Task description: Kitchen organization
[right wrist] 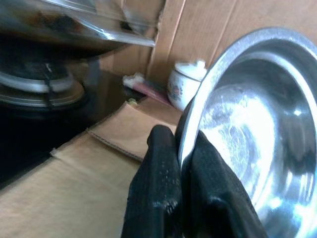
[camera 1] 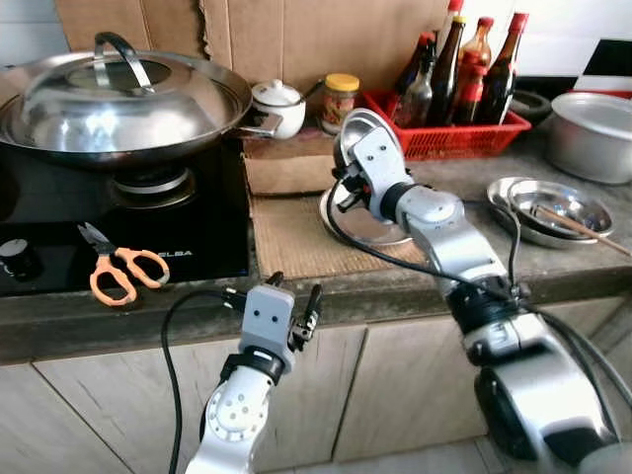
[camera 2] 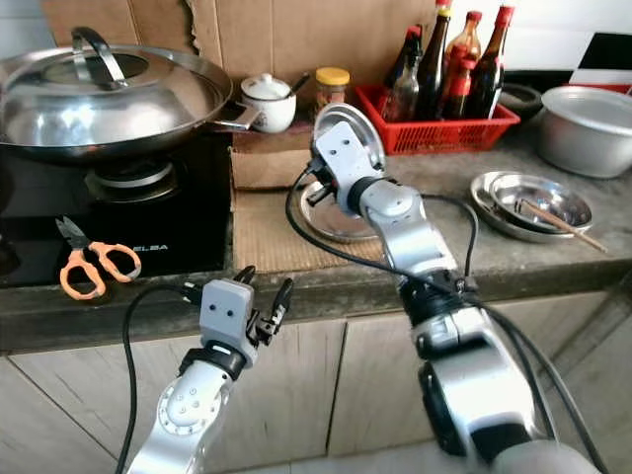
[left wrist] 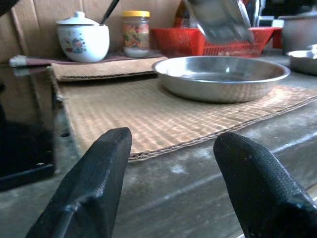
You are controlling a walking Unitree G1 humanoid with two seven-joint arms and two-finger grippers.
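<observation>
My right gripper (right wrist: 183, 151) is shut on the rim of a round steel dish (camera 1: 359, 124), which it holds tilted on edge above the counter. Below it a second steel dish (left wrist: 223, 74) lies flat on a corrugated cardboard mat (camera 1: 291, 237). My left gripper (camera 1: 294, 292) hovers at the counter's front edge, in front of the mat, open with nothing between its fingers (left wrist: 94, 178). In the left wrist view the flat dish lies beyond the mat's near edge.
A lidded steel wok (camera 1: 118, 99) sits on the black stove (camera 1: 202, 222) at the left, with orange scissors (camera 1: 118, 269) in front. Behind are a white pot (camera 1: 278, 104), a jar (camera 1: 341, 97) and a red basket (camera 1: 444, 136) of bottles. Stacked steel dishes (camera 1: 548, 207) with chopsticks lie at the right.
</observation>
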